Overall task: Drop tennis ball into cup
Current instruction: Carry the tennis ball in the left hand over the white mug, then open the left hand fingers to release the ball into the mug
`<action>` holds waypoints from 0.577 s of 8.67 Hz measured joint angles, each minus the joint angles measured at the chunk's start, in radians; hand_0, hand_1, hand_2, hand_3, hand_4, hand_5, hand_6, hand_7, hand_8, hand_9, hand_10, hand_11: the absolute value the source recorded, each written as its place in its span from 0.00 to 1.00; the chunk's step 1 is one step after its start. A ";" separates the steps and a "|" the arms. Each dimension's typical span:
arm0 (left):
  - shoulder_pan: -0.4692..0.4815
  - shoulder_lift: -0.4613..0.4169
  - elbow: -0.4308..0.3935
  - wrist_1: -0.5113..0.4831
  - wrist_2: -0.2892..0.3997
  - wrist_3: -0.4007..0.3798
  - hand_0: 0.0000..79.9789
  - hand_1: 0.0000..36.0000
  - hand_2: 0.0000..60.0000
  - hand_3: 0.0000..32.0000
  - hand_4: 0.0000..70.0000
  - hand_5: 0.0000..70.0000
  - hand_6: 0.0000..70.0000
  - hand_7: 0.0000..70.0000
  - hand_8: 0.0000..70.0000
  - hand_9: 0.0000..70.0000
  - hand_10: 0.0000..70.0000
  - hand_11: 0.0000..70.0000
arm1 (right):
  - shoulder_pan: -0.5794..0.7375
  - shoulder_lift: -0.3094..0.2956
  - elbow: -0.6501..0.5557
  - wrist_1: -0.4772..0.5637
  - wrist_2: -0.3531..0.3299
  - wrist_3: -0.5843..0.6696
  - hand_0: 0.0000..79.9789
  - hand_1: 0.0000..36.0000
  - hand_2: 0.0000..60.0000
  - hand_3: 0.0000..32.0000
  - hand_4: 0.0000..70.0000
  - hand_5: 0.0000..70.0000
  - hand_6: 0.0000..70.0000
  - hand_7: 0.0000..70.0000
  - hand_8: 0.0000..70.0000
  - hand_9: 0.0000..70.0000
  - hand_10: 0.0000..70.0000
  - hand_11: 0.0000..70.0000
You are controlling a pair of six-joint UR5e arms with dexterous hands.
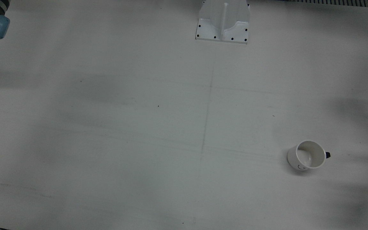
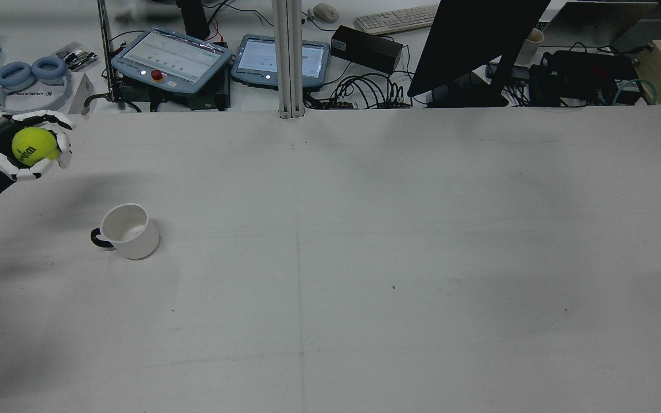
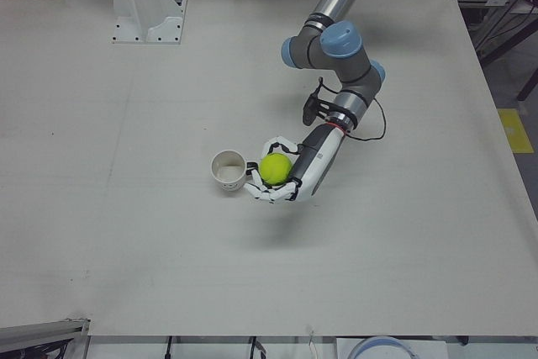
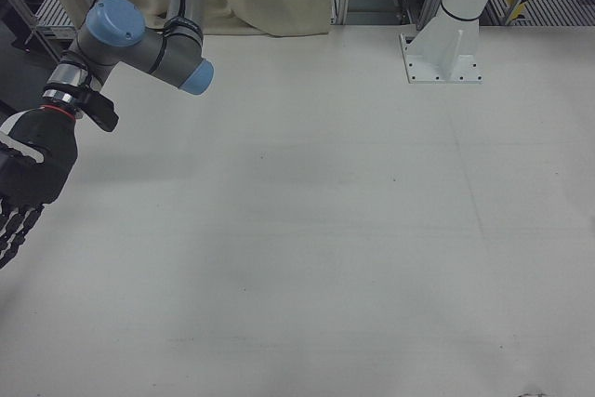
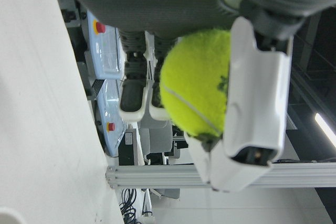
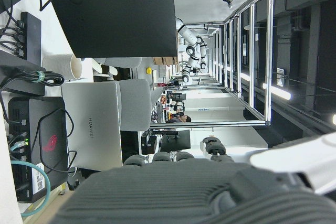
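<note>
In the rear view, the left hand (image 2: 26, 146) hangs above the table (image 2: 365, 241) at its far left edge, fingers curled round the yellow-green tennis ball (image 2: 34, 147), which sits cupped in the palm with dark lettering facing the camera. Next to the right and nearer the camera stands the white cup (image 2: 128, 230), upright on the table with its mouth open and its dark handle (image 2: 97, 238) pointing toward the left hand's side; the ball is off to the side of the cup, not over its mouth, and the two are apart. The left-front view shows the ball (image 3: 275, 168) held in the hand (image 3: 286, 176) just beside the cup (image 3: 228, 171), raised clear of the table. The left hand view shows white fingers (image 5: 257, 103) pressed against the ball (image 5: 197, 85) on one side and grey pads on the other. Everything to the right of the cup in the rear view is bare tabletop. The right hand (image 4: 23, 183) shows only at the edge of the right-front view, well away from the cup, its dark fingers hanging straight and spread with nothing between them.
</note>
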 measured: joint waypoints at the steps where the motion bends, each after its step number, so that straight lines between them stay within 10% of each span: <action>1: 0.054 -0.012 -0.001 0.002 -0.017 0.003 1.00 1.00 1.00 0.00 0.49 0.48 1.00 1.00 0.69 0.88 0.53 0.80 | 0.000 0.000 0.000 0.000 0.000 0.000 0.00 0.00 0.00 0.00 0.00 0.00 0.00 0.00 0.00 0.00 0.00 0.00; 4: 0.113 -0.041 -0.014 0.022 -0.037 0.007 1.00 1.00 1.00 0.00 0.49 0.44 1.00 1.00 0.63 0.80 0.51 0.77 | 0.000 0.000 0.001 0.000 0.000 0.000 0.00 0.00 0.00 0.00 0.00 0.00 0.00 0.00 0.00 0.00 0.00 0.00; 5: 0.137 -0.042 -0.014 0.022 -0.046 0.009 0.83 1.00 1.00 0.00 0.40 0.32 0.92 0.73 0.42 0.45 0.44 0.66 | 0.000 0.000 0.001 0.000 0.000 0.000 0.00 0.00 0.00 0.00 0.00 0.00 0.00 0.00 0.00 0.00 0.00 0.00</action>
